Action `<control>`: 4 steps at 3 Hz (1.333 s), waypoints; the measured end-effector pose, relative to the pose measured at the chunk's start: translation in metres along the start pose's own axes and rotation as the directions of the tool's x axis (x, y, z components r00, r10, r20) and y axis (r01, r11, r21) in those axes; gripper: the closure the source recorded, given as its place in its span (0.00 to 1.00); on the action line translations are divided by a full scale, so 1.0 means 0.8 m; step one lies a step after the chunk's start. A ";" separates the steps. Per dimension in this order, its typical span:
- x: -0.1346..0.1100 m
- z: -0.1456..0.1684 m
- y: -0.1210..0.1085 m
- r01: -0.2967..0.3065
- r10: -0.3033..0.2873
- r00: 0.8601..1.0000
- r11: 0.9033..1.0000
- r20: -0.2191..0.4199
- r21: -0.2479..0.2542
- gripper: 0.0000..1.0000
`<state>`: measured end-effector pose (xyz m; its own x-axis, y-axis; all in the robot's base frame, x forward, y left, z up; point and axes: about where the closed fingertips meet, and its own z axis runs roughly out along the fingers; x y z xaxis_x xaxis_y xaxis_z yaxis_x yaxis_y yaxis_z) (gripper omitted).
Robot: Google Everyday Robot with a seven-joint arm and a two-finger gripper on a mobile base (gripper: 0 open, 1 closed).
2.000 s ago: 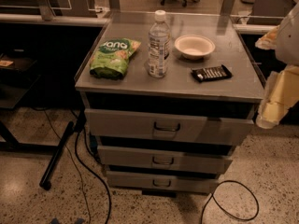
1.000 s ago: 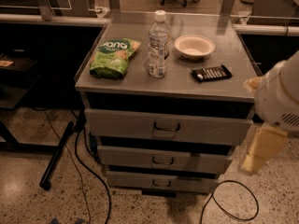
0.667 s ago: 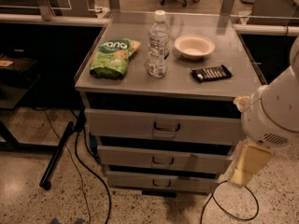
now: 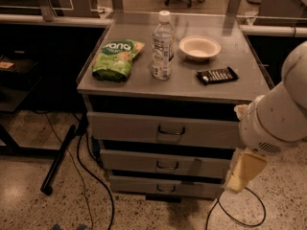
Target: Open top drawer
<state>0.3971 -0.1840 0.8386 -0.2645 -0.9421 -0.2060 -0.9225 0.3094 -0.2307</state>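
Note:
The top drawer (image 4: 124, 127) is the widest grey front of the metal cabinet, with a small wire loop handle (image 4: 171, 130) at its middle. It looks pushed in, with a dark gap above it and no tray interior showing. My arm's white rounded joint (image 4: 274, 121) comes in from the right edge, in front of the cabinet's right corner. The cream-coloured gripper (image 4: 243, 170) hangs below it, to the right of the middle drawer and well right of and below the top handle. It holds nothing that I can see.
Two narrower drawers (image 4: 165, 165) (image 4: 163, 188) sit below. On the cabinet top (image 4: 240, 78) are a green snack bag (image 4: 117, 59), a water bottle (image 4: 163, 44), a white bowl (image 4: 199, 48) and a dark bar (image 4: 217, 75). Cables (image 4: 88, 176) and a black pole (image 4: 57, 159) lie on the floor at left.
My arm has swung down and leftward from the right edge. The gripper now hangs lower, in front of the cabinet's right side. The drawers and items have not moved.

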 end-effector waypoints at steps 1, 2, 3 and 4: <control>-0.004 0.047 -0.008 -0.018 0.018 1.000 1.000 0.015 0.014 0.00; -0.009 0.094 -0.027 -0.021 0.020 1.000 0.999 0.021 0.043 0.00; -0.009 0.122 -0.038 -0.022 0.021 1.000 0.998 0.022 0.050 0.00; -0.013 0.146 -0.049 -0.020 0.019 1.000 0.998 0.023 0.052 0.00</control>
<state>0.4690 -0.1716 0.7388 -0.2750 -0.9329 -0.2325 -0.9011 0.3344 -0.2760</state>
